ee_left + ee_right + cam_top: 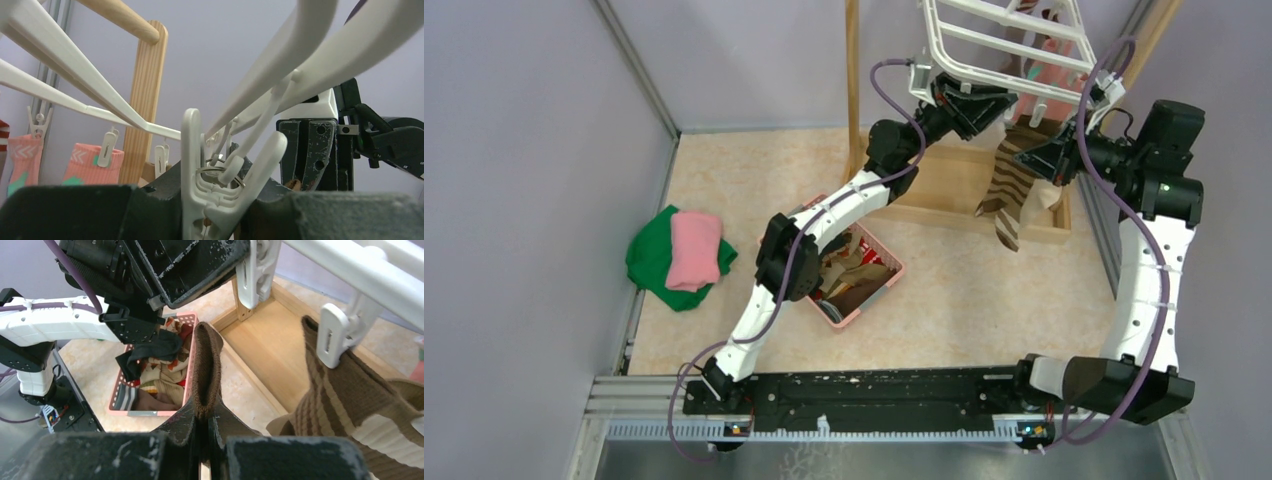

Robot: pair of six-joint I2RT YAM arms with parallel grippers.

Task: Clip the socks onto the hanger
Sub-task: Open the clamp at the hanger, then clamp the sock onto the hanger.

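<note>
Left hand (218,207) clamps a clip (192,165) under the hanger (1004,40) at far right. Right hand (205,437) is pinched tight on a brown sock (207,365), near a clipped striped sock (350,400).

A pink basket (871,304) sits near the middle of the beige tabletop (984,300). At the left edge a folded pink cloth (694,248) lies on a green cloth (650,265). At the back stands a wooden frame (853,80), its base flat on the tabletop.

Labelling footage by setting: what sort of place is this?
Probably a robot lab test cell, not a home: plain panel walls, a robot mounting rail, a staged hanger and sock basket.
</note>
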